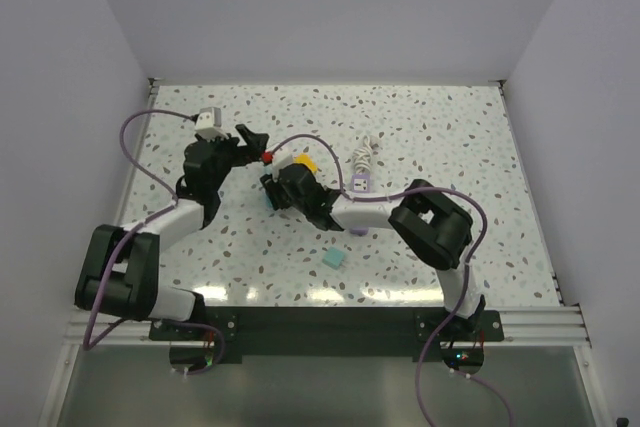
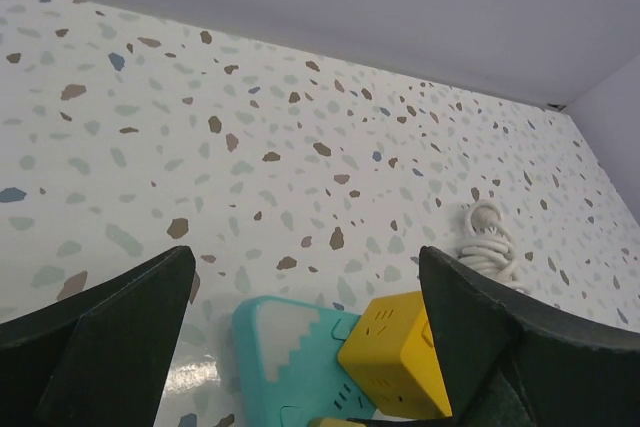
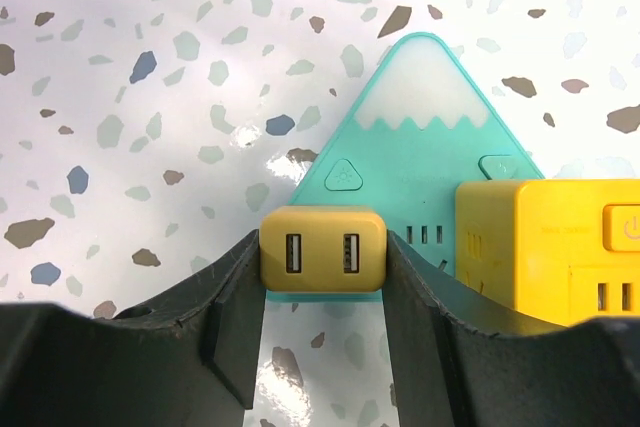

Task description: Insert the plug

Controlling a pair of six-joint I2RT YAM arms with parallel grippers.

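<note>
A teal triangular power strip (image 3: 420, 172) lies flat on the speckled table, with a yellow cube adapter (image 3: 560, 247) sitting on its right part. My right gripper (image 3: 322, 259) is shut on a small yellow plug (image 3: 322, 247) with two USB ports and holds it at the strip's near left edge; its prongs are hidden. My left gripper (image 2: 305, 259) is open and empty, hovering just beyond the strip (image 2: 290, 352) and the cube (image 2: 395, 352). In the top view both grippers meet left of the table's middle, left gripper (image 1: 250, 139) and right gripper (image 1: 282, 187).
A coiled white cable (image 1: 365, 155) and a long purple power strip lie right of the teal strip. A small teal square (image 1: 334, 259) lies nearer the front edge. Walls enclose the table on three sides.
</note>
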